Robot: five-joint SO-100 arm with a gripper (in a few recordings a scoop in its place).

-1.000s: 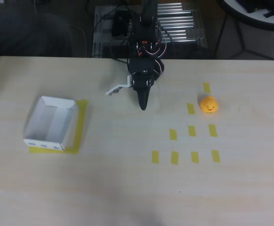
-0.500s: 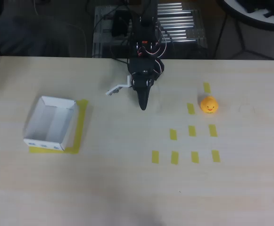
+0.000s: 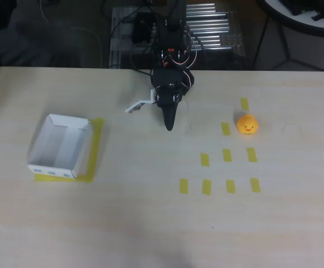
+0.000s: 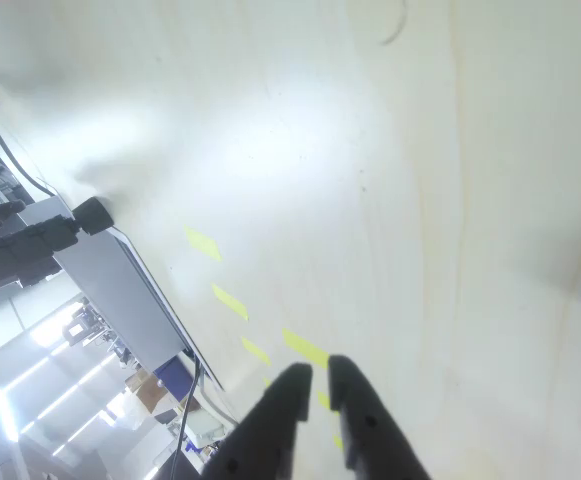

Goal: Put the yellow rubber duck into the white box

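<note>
The yellow rubber duck (image 3: 247,124) sits on the pale table at the right of the overhead view, among yellow tape strips. The white box (image 3: 60,146) stands at the left on a yellow tape patch, with small blue marks along its near outer side. My black gripper (image 3: 169,126) hangs over the table's back middle, pointing toward the front edge, well left of the duck and right of the box. In the wrist view the two dark fingertips (image 4: 295,385) sit close together with only a thin slit between them, and my gripper (image 4: 315,375) holds nothing.
Several yellow tape strips (image 3: 227,154) lie in rows below and beside the duck. A white bracket (image 3: 138,105) sticks out left of the gripper. Behind the table's back edge are a metal rack (image 3: 206,28) and cables.
</note>
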